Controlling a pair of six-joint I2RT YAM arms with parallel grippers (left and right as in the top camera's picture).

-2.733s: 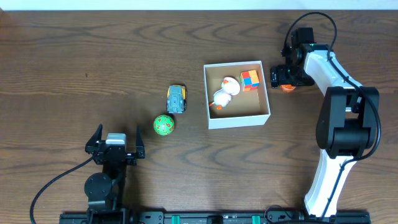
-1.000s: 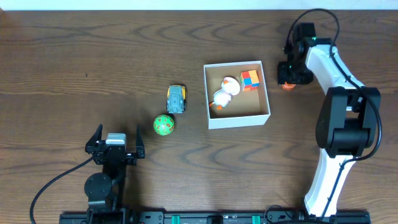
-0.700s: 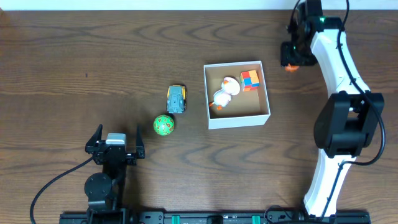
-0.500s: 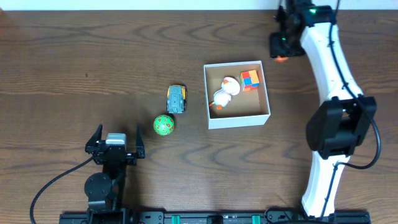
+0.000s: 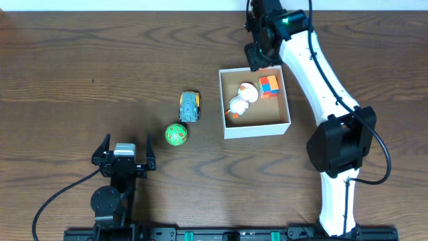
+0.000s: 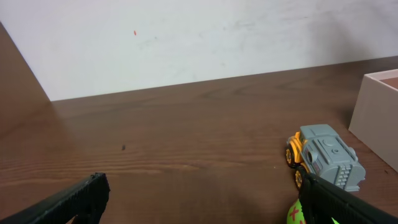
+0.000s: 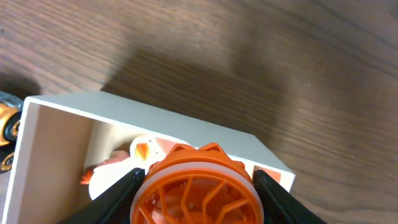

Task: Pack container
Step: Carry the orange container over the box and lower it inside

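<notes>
From overhead: square white cardboard box with low walls and tan-brown inside [image 5: 257, 129], right of centre on dark brown wooden table [image 5: 80, 60]. Inside the box, white toy duck with orange beak [image 5: 241, 99] near the middle, and multicoloured block cube [image 5: 269, 85] in the far right corner, the two close together. Left of the box and apart from it, grey toy truck with yellow wheels [image 5: 190, 106]; nearer the front, just beside the truck, green ball with red marks [image 5: 176, 134]. Left gripper [image 5: 127, 140] raised above the table at the front left, well apart from every toy, jaws spread wide and empty. Right gripper [image 5: 256, 57] stretched out on its white arm above the far rim of the box; its load mostly hidden from this angle.

From the left wrist: two black fingers [image 6: 74, 199] far apart at the bottom edge, nothing between them. Truck ahead to the right, a sliver of the green ball at the lower edge, one white wall of the box at the far right, pale backdrop behind the table.

From the right wrist: orange ridged plastic wheel [image 7: 198, 186] clamped between the two dark fingers [image 7: 112, 199], jaws closed partway on its rim. Below it, the far wall of the box, with the duck showing inside.
</notes>
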